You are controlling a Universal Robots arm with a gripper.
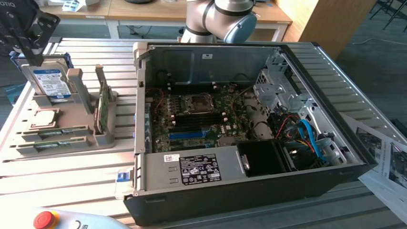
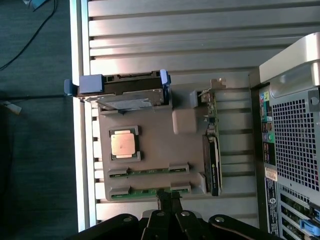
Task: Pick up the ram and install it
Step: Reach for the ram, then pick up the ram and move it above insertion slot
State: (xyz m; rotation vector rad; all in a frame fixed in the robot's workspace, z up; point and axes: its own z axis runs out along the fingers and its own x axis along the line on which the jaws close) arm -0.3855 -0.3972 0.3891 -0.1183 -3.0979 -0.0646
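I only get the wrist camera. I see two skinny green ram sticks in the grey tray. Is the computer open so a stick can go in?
Observer: Yes. In the exterior view the computer case has its side off, and the motherboard shows inside.
Operator: Is there a place for a stick?
Observer: Long black slots sit on the motherboard, beside the processor socket.
Operator: Where is the robot?
Observer: Its arm rises behind the case, and the gripper hangs above the tray with the ram sticks, at the exterior view's left.
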